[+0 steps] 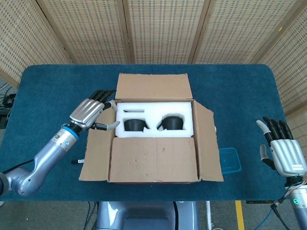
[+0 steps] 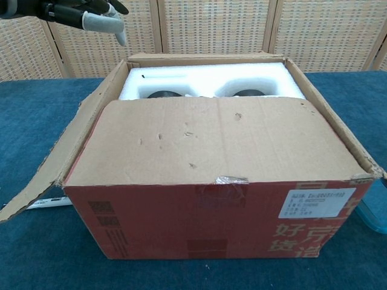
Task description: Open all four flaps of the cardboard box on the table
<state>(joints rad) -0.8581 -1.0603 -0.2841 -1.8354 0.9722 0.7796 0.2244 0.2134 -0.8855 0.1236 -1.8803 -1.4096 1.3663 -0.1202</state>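
blue tabletop (image 1: 43,91) carries the cardboard box (image 1: 153,143) at its centre, long side toward the robot. far flap (image 1: 153,87) is folded back and lies out behind the box; left flap (image 1: 98,143) and right flap (image 1: 207,139) slope outward; near flap (image 1: 153,159) lies roughly level over the front part of the opening, covering it. behind that flap a white foam insert (image 1: 153,111) shows, with two dark round items seated in its cut-outs, left one (image 1: 135,125) and right one (image 1: 171,122); what they are cannot be told. left robot hand (image 1: 91,113) is at the box's back left corner, over the top of the left flap, fingers spread and holding nothing; whether it touches the cardboard cannot be told. in the chest view the same hand (image 2: 78,13) shows at the upper left, above the box. right robot hand (image 1: 283,148) is well apart from the box near the tabletop's right edge, fingers extended and apart, empty. a small blue plastic container (image 1: 229,160) sits just beside the right flap. a thin white pen-like object (image 2: 48,202) lies under the left flap.
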